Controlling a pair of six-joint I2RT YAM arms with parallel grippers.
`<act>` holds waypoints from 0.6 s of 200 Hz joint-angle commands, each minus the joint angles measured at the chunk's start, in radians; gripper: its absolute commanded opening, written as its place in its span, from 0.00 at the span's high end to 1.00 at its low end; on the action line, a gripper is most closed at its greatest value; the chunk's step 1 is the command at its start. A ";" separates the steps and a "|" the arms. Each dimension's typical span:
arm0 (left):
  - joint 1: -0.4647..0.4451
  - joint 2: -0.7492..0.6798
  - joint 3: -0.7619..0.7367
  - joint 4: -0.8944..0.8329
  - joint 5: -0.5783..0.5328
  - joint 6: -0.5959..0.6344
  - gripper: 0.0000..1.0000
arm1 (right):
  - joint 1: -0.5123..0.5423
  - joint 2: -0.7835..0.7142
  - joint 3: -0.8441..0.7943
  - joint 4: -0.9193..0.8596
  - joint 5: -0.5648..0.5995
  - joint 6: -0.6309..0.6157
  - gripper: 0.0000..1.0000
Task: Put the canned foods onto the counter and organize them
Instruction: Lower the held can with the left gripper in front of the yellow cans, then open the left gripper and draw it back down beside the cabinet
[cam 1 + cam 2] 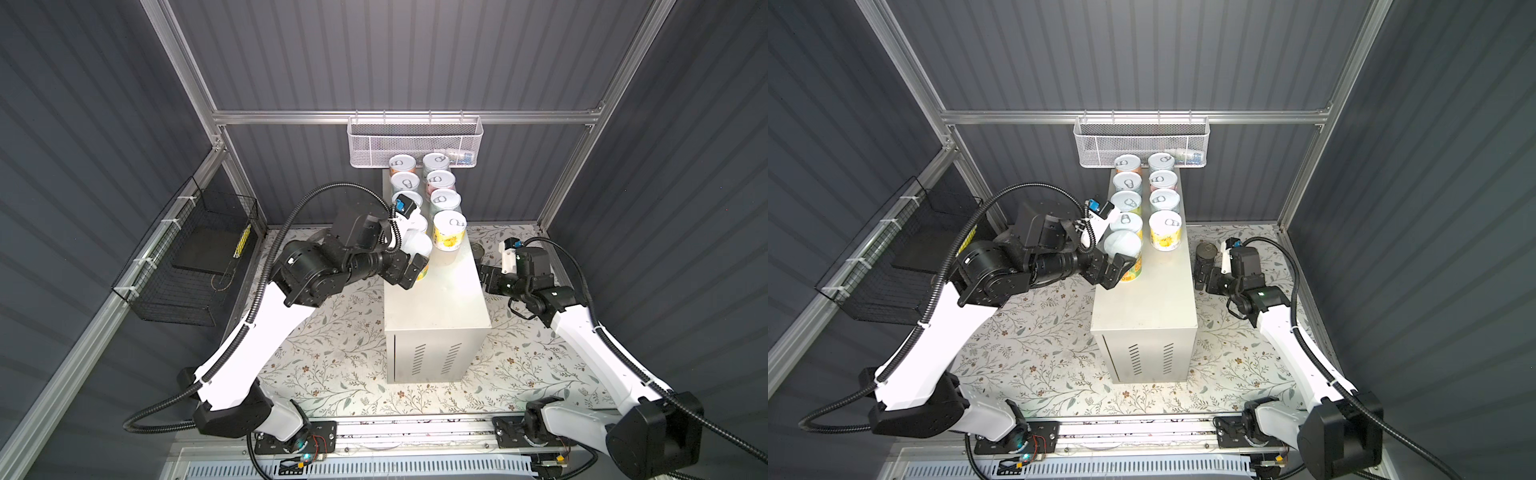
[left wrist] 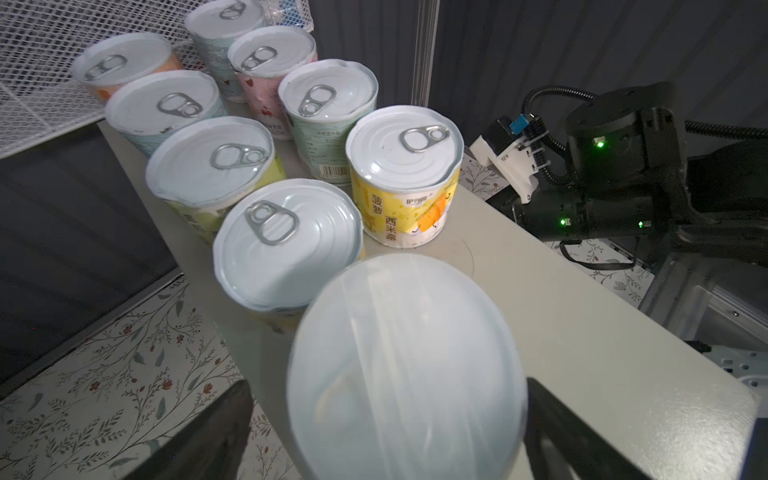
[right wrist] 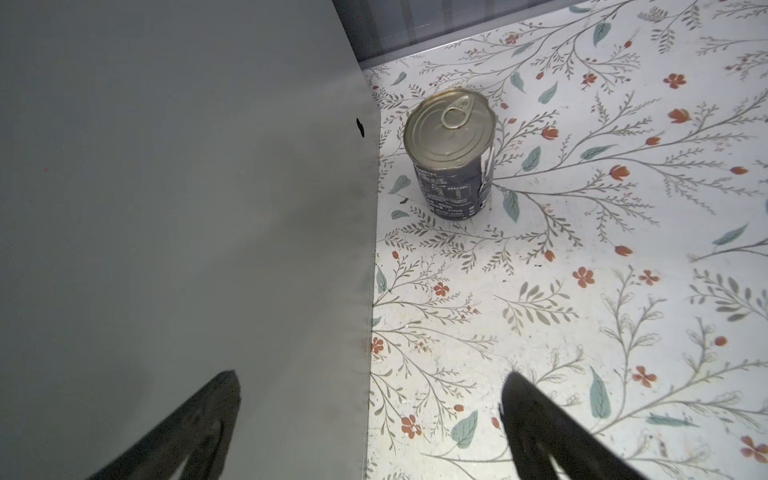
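Left jaws stand spread either side of the front can [image 2: 407, 365] on the counter [image 1: 1152, 307], not pinching it. Right jaws are spread too, low near the dark-blue can [image 3: 453, 166], upright on the floral mat [image 3: 602, 270]. It looks stiff, weighty and slick, so I'd grip mid-wall.

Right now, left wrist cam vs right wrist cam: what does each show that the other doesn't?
Only left wrist: nine pastel cans in two rows on the counter top, the white mesh basket behind them, the right arm, and the left gripper open either side of the nearest can.
Only right wrist: the dark-blue can upright on the floral mat, beside the counter's wall but apart from it, ahead of the open, empty right gripper.
Both: counter and floral mat.
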 commanded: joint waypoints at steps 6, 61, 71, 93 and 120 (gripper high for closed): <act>-0.004 -0.076 -0.023 0.006 -0.052 0.035 0.01 | -0.006 0.007 0.052 -0.010 0.008 -0.031 0.01; -0.003 -0.215 -0.140 0.122 -0.243 0.037 0.01 | -0.007 0.016 0.067 -0.023 0.036 -0.044 0.01; -0.003 -0.254 -0.223 0.189 -0.291 0.045 0.00 | -0.007 0.017 0.048 0.016 0.046 -0.044 0.01; -0.001 -0.302 -0.376 0.282 -0.402 0.049 0.01 | -0.009 0.027 0.006 0.078 0.079 -0.026 0.01; 0.042 -0.325 -0.532 0.354 -0.443 0.024 0.00 | -0.010 0.060 -0.002 0.113 0.108 -0.007 0.01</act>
